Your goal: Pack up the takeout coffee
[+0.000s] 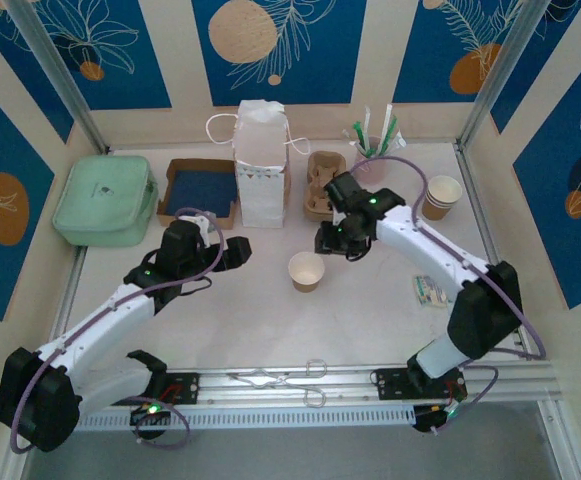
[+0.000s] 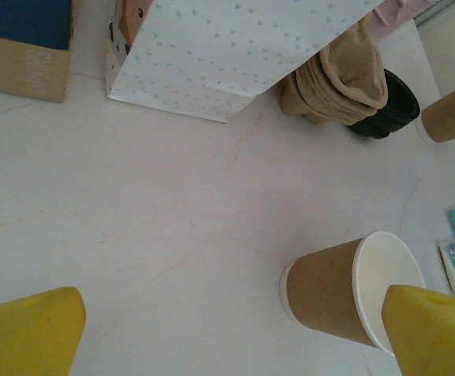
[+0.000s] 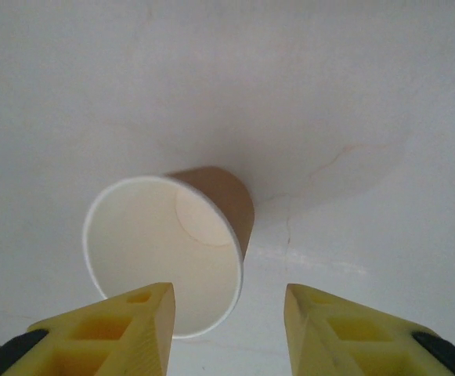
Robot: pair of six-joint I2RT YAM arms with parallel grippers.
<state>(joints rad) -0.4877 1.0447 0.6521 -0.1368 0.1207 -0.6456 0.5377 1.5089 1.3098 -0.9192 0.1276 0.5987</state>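
A kraft-brown paper cup (image 1: 307,271) with a white rim and inside stands upright near the table's middle, open-topped with no lid on it. My right gripper (image 1: 336,241) hovers just above and right of it, open and empty. In the right wrist view the cup (image 3: 172,251) sits ahead of the gripper (image 3: 227,329), partly behind the left finger. My left gripper (image 1: 234,251) is open to the cup's left, apart from it. In the left wrist view the cup (image 2: 329,290) lies by the right finger of that gripper (image 2: 231,345). A stack of black lids (image 2: 388,110) lies beside the pulp carrier.
A white paper bag (image 1: 260,165) stands at the back centre, with the pulp cup carrier (image 1: 322,185) to its right. Further right are a pink cup of straws (image 1: 372,150) and stacked spare cups (image 1: 441,197). A green box (image 1: 105,200) and cardboard tray (image 1: 198,190) sit left. Packets (image 1: 432,292) lie right.
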